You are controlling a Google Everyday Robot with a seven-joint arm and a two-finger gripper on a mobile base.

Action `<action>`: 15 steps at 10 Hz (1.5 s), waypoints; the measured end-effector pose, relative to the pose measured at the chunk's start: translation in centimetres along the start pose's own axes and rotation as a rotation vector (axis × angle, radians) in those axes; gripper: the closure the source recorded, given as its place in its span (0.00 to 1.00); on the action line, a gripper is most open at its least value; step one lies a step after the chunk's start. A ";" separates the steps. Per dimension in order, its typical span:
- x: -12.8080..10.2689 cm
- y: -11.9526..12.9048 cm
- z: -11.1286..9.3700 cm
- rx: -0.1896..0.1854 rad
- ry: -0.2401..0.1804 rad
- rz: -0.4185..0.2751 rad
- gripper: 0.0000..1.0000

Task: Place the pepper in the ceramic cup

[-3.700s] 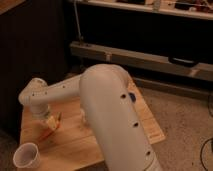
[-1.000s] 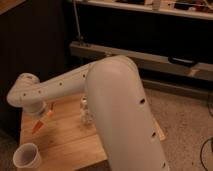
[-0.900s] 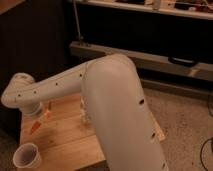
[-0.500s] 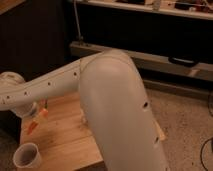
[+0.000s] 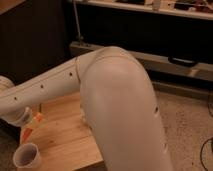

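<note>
Pale wooden table (image 5: 65, 131); speckled floor (image 5: 187, 122); dark cabinet wall (image 5: 30, 45)

High view, over arm (image 5: 120, 100), end effector (image 5: 22, 120) far left

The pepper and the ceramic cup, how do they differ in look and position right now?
The pepper is slender and orange-red; the ceramic cup is round and white. The pepper hangs tilted at the gripper, above the wooden table; the cup stands upright on the table. Both sit near the table's left front corner, the pepper just above the cup.
</note>
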 end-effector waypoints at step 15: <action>-7.5 2.0 0.7 -0.115 0.010 -0.130 0.27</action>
